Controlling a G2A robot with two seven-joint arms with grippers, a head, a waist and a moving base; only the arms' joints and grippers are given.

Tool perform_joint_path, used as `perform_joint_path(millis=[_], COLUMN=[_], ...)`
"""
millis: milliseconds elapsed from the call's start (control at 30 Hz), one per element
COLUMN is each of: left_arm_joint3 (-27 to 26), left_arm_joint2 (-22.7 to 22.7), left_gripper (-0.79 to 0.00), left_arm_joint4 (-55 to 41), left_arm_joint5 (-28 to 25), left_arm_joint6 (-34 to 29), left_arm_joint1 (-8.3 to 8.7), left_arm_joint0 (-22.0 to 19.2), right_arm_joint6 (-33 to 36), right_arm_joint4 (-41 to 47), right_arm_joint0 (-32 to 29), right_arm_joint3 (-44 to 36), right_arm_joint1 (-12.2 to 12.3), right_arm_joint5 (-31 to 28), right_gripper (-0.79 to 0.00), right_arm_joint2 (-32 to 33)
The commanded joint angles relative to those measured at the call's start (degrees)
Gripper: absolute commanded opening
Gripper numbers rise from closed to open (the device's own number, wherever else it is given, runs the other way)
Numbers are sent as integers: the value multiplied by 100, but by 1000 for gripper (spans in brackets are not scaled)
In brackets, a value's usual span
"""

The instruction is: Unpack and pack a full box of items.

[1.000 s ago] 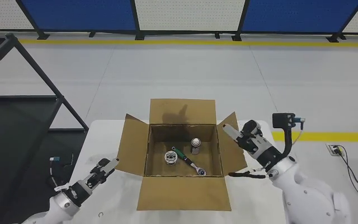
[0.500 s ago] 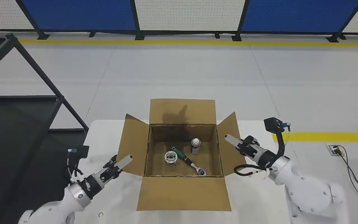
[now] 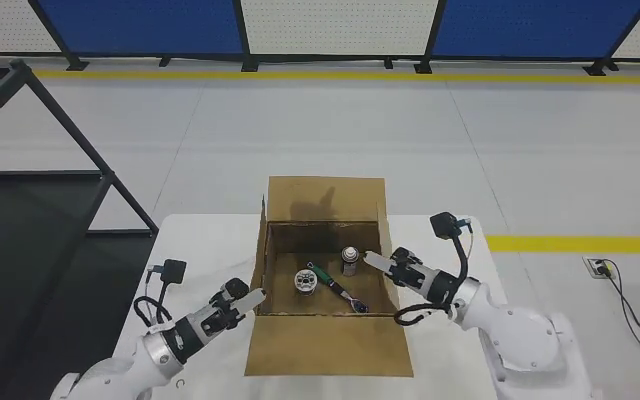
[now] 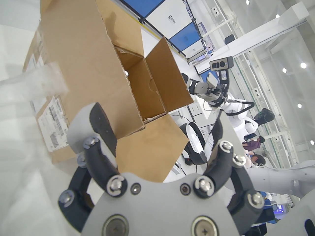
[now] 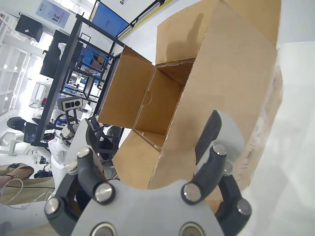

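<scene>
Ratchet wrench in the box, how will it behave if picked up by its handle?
The ratchet wrench looks rigid metal, so it probably won't flex. Its head likely outweighs the green handle, so it may droop. Lying flat on the cardboard box floor, it shouldn't roll.

White counter (image 3: 200, 250) across the lower centre. Blue panels (image 3: 140, 25) along the top edge; yellow line (image 3: 330, 74) on the floor just below them. Black frame (image 3: 85, 146) at left. Floor socket (image 3: 597, 266) at the right edge.

Box (image 3: 328, 345): open brown cardboard, side flaps raised, centre of my view.
Inside: ratchet wrench (image 3: 337, 287), small can (image 3: 350, 260), round part (image 3: 306, 282).
</scene>
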Motion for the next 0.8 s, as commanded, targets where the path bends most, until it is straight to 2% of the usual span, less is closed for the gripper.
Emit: perform_joint_path(millis=[0,167,333,467,767], left_arm_joint3=[80,308,653,818,818], left_arm_joint2=[177,629,1039,980,980], left_gripper=[0,0,0,0,0], left_arm_joint4=[-32,155,253,141,141], left_arm_joint5=[86,307,522,538,538], left_arm_joint6=[-76,-140,-164,-128,-128], left_arm_joint1=[2,0,-15,2,2], left_arm_joint0=[-105,-453,-824,-885,-885], right_arm_joint6=[-85,-318,-406,-450,-445], right_arm_joint4=[62,204,430,576,658], right_arm_joint0=[102,389,567,513,541], right_arm_joint3=[138,632,999,1088,1318], right_arm_joint1=[-13,-61,-77,-50,-21], right_arm_joint5=[38,186,166,49,38], right_gripper=[0,0,0,0,0], right_arm_joint2=[-187,-631,-792,-709,-818])
